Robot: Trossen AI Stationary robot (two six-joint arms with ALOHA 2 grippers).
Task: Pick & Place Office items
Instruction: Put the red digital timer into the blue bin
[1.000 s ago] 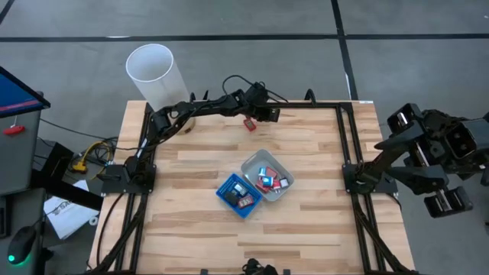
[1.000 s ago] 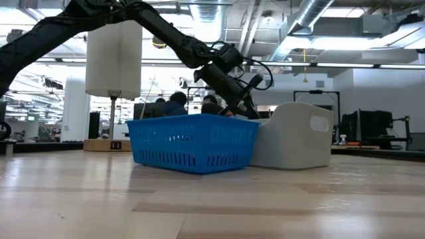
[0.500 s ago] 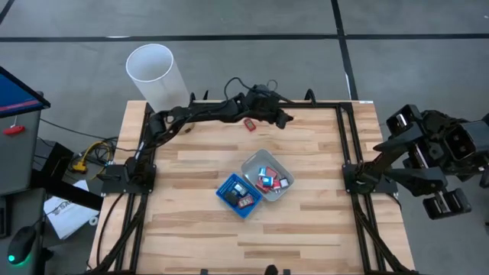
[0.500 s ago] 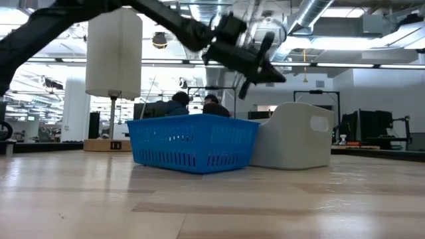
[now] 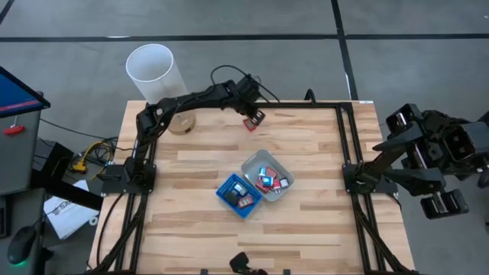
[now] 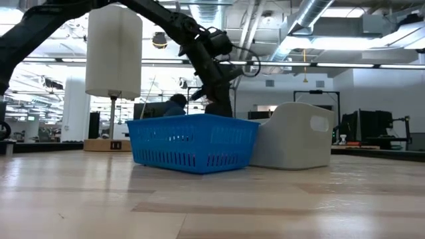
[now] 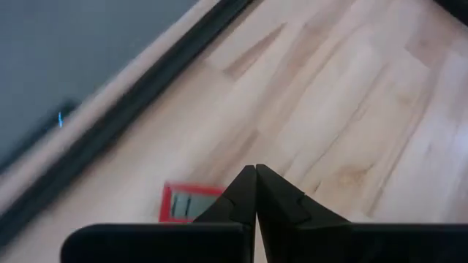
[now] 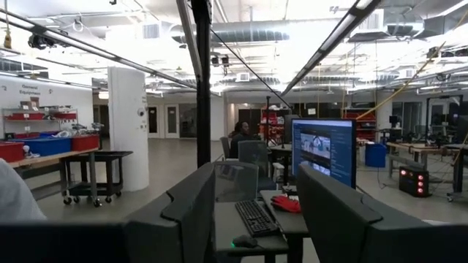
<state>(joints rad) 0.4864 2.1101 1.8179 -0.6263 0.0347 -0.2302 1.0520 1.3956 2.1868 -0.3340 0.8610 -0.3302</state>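
Beside red item (image 5: 249, 124), left hand (image 5: 257, 116) swung back

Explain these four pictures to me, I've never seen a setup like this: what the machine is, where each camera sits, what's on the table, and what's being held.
This is a two-armed robot at a wooden table. One picture looks straight down, one looks level across the tabletop, and one comes from a camera on each wrist. The left gripper reaches to the table's far edge, its fingers closed together and empty, just beside a small red item lying on the wood. The right gripper is parked off the table's right side, open, facing the room. Mid-table sit a blue tray and a grey tray, touching, each holding small red, blue and white pieces. A tall white cylinder stands at the far left corner.
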